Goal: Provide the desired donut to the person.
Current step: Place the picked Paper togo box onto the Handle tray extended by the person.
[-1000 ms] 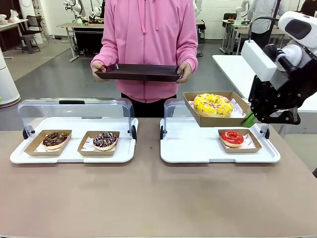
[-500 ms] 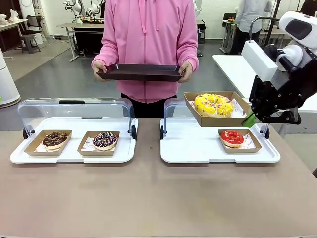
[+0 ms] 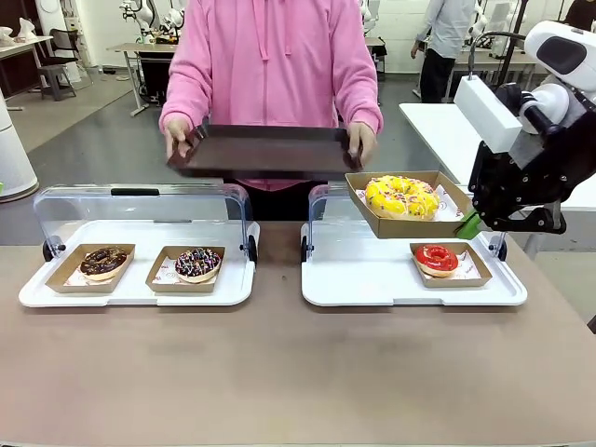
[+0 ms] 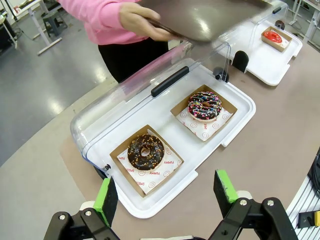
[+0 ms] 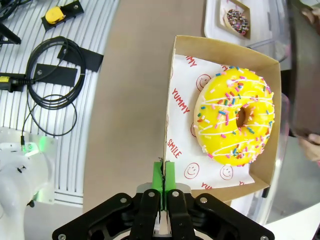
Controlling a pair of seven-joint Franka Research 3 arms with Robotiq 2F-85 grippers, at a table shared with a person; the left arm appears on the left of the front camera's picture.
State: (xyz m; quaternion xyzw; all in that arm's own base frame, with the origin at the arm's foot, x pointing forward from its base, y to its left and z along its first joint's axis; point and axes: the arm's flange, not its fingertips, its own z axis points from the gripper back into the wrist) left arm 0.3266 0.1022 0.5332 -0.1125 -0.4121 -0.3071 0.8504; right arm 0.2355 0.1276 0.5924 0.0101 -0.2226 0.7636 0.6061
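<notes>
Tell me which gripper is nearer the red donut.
Right. The right gripper hangs just above the red donut, shut on the yellow donut's box edge. The left gripper, open, hovers by the other tray with the chocolate donuts, far from it.

I read the near tabletop [image 3: 279, 372] as open — free passage in front of the left tray [image 3: 37, 296] and right tray [image 3: 372, 279]. Their clear lids [image 3: 140, 207] stand raised, walling the far side. Above them the person [image 3: 270, 65] holds a dark tray [image 3: 265, 149] across the way — the donut box [image 3: 372, 223], held aloft, sits just beside it.
</notes>
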